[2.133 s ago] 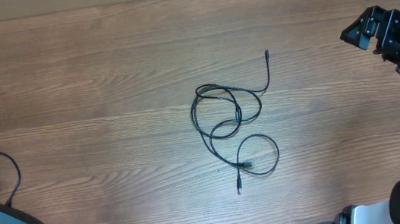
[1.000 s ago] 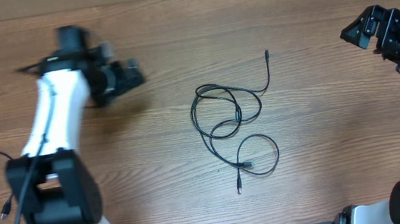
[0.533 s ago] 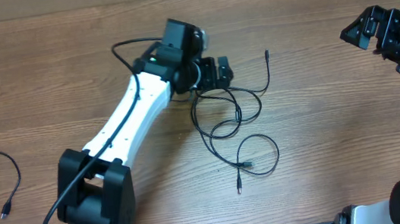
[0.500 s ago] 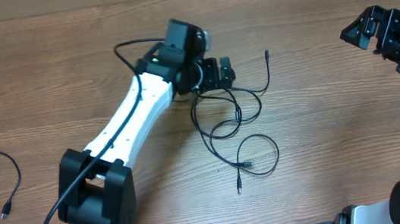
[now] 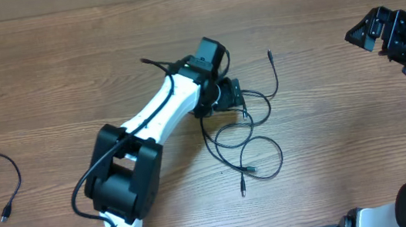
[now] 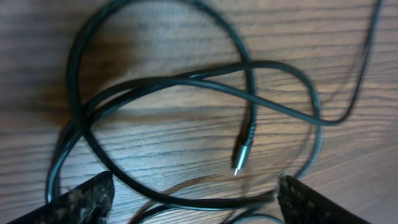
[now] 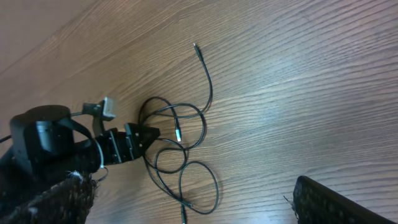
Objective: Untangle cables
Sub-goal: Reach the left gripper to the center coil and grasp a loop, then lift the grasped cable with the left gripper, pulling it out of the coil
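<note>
Overhead: my left tool [image 5: 240, 98] hovers over the twelve o'clock loop of the cables [image 5: 239, 141], mid-tabletop [image 5: 67, 83], where strands cross. My right tool [image 5: 364, 32] sits away at two o'clock, keeping clear. Left wrist: fingers [image 6: 81, 198] spread, straddling the crossing, ready to pinch. Right wrist: fingers [image 7: 339, 200] spread wide, holding nothing.

In the overhead view, my left gripper [image 5: 238, 96] is covering the upper left loops of the cables [image 5: 280, 150], so I am not seeing the crossings beneath it. In the left wrist view, my fingertips are showing near the bottom edge and the strands are showing blurred; I am not resolving pad contact.
</note>
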